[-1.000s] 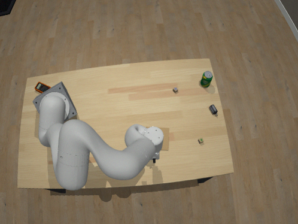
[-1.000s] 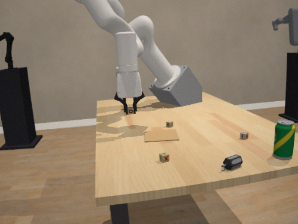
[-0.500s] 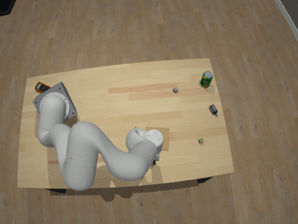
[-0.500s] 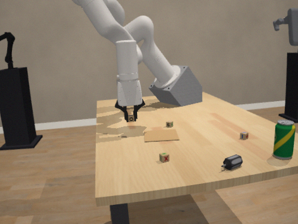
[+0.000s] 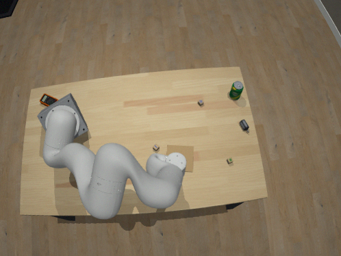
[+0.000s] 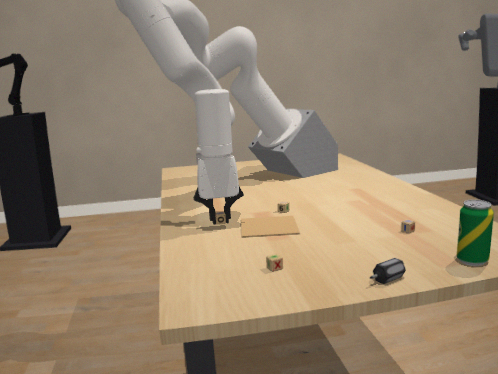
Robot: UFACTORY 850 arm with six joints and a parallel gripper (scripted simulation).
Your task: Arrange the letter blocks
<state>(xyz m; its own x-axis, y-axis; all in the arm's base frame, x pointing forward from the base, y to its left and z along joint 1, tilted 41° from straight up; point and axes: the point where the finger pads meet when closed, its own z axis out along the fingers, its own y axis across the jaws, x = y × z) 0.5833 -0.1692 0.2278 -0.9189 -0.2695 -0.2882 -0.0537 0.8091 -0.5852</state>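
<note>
My gripper (image 6: 219,209) points straight down and is shut on a small wooden block (image 6: 220,217) whose side face shows a dark O. It holds the block low over the table, just beside the short edge of the brown mat (image 6: 270,226), off the mat. From above, my wrist (image 5: 175,161) hides the fingers and the block and covers part of the mat (image 5: 183,154). A block with a 6 on its side (image 6: 283,207) (image 5: 156,147) lies by the mat's base-side edge. A green-topped block with a red X (image 6: 274,263) (image 5: 230,161) and a third block (image 6: 408,226) (image 5: 200,102) lie farther off.
A green can (image 5: 236,90) (image 6: 475,232) stands near the far corner of the table. A small dark cylinder (image 5: 244,125) (image 6: 389,271) lies near the far edge. An orange meter (image 5: 48,100) sits behind the robot's base (image 5: 63,116).
</note>
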